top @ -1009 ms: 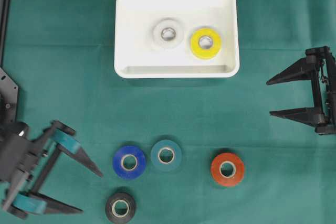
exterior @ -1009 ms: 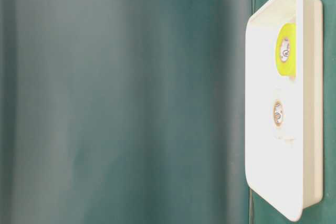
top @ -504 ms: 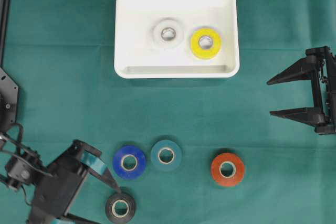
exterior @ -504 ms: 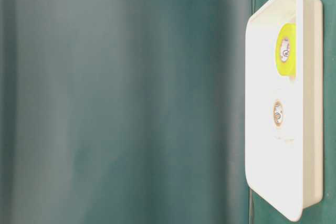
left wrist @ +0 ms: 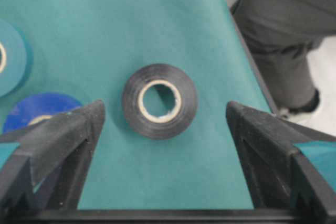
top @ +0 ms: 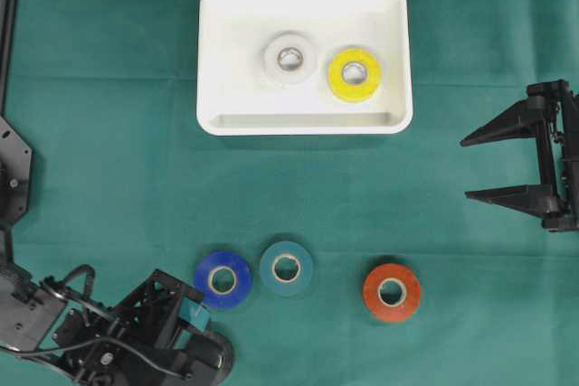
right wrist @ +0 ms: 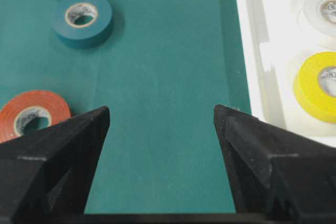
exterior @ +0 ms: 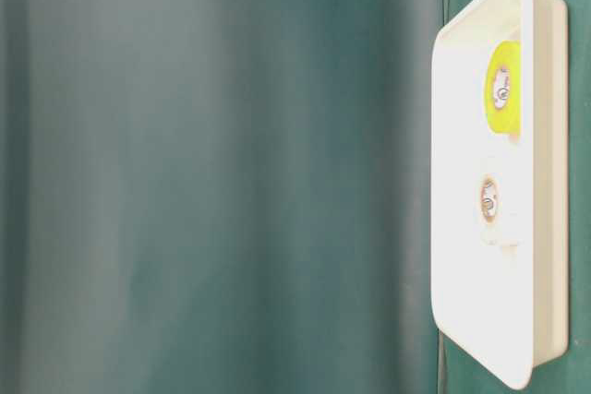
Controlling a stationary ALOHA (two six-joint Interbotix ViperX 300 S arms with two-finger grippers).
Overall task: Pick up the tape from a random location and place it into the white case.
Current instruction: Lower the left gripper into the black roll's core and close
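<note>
Jaws spread wide on your left gripper (left wrist: 165, 124), and the black tape roll (left wrist: 159, 101) lies flat on the cloth right between them, a shade nearer the left-hand jaw, nothing pinched yet. That looks like your approach to the pick, so even up the gap before you drop: bring both tips down outside the roll's outer wall and close only once they reach the cloth. Watch the blue roll (left wrist: 41, 111) just beyond the left-hand jaw and the teal roll (left wrist: 10, 56) further out on that side; a crooked descent could nudge either.

Your right gripper (right wrist: 160, 121) hangs open too, empty, bare cloth between its tips, the orange roll (right wrist: 31, 113) off its left jaw and the white case (top: 396, 61) off its right, already holding a white roll (top: 289, 58) and a yellow roll (top: 355, 74).

Underneath, the green cloth (top: 109, 133) lies smooth; past its edge by your right-hand jaw you can see somebody's trousered leg (left wrist: 286, 35)
</note>
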